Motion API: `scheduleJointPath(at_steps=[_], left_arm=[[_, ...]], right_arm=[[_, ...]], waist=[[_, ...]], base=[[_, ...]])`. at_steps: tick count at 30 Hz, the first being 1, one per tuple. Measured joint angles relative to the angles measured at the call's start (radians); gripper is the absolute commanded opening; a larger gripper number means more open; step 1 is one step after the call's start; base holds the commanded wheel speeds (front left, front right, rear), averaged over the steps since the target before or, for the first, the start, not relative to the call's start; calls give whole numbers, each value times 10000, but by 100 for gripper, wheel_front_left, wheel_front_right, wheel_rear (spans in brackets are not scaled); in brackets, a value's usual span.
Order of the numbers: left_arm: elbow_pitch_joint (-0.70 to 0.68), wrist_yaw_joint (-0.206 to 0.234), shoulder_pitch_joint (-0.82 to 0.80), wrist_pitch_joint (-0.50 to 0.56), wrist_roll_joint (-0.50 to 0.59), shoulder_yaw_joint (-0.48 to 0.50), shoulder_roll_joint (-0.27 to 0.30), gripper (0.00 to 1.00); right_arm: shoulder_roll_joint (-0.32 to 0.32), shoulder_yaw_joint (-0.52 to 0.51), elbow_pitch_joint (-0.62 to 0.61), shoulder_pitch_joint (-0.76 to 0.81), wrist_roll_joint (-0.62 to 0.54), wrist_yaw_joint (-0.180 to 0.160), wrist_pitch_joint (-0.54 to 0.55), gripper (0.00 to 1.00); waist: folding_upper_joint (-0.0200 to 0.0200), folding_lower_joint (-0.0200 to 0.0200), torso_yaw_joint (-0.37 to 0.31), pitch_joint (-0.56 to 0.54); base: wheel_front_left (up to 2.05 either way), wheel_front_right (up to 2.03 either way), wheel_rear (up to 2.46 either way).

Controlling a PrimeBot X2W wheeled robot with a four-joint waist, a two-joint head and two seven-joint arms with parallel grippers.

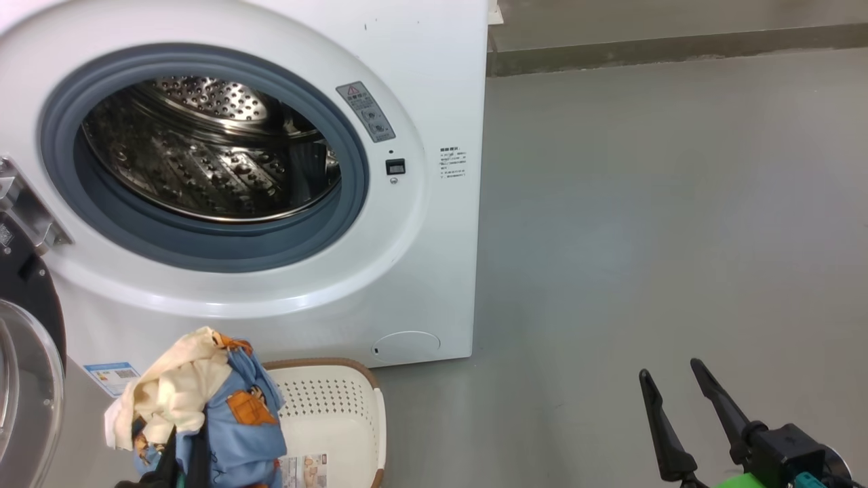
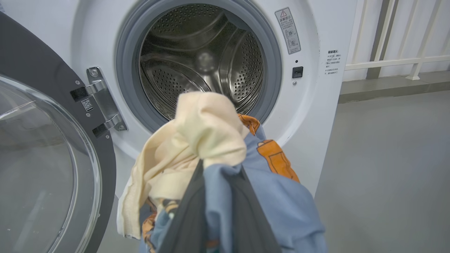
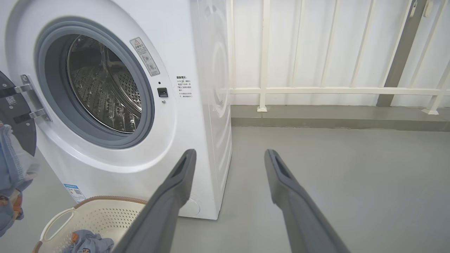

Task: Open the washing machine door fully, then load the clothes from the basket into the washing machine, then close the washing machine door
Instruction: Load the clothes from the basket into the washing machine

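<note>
White panels of the washing machine (image 1: 434,271) filled the upper left of the head view, with its steel drum (image 1: 210,149) exposed. The washing machine door (image 1: 30,379) stood swung open at the left edge. At lower left, my left gripper (image 1: 184,444) was clenched on the clothes (image 1: 203,400), a cream and light-blue bundle raised above the basket (image 1: 352,413). At lower right, my right gripper (image 1: 669,369) was released and empty above the grey floor (image 1: 644,203).

In the left wrist view, the bundle hung at centre frame, in front of the drum opening and outside it.

In the right wrist view, my spread fingers pointed along the floor. At lower left, the basket held one blue garment (image 3: 88,243).
</note>
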Motion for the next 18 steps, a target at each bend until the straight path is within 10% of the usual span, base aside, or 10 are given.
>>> scheduleJointPath(at_steps=[18], left_arm=[[40, 88, -2, -21, -35, -63, 0, 0]], right_arm=[[2, 33, -67, 48, 0, 0, 86, 100]], waist=[[0, 0, 51, 65]], base=[[0, 0, 0]])
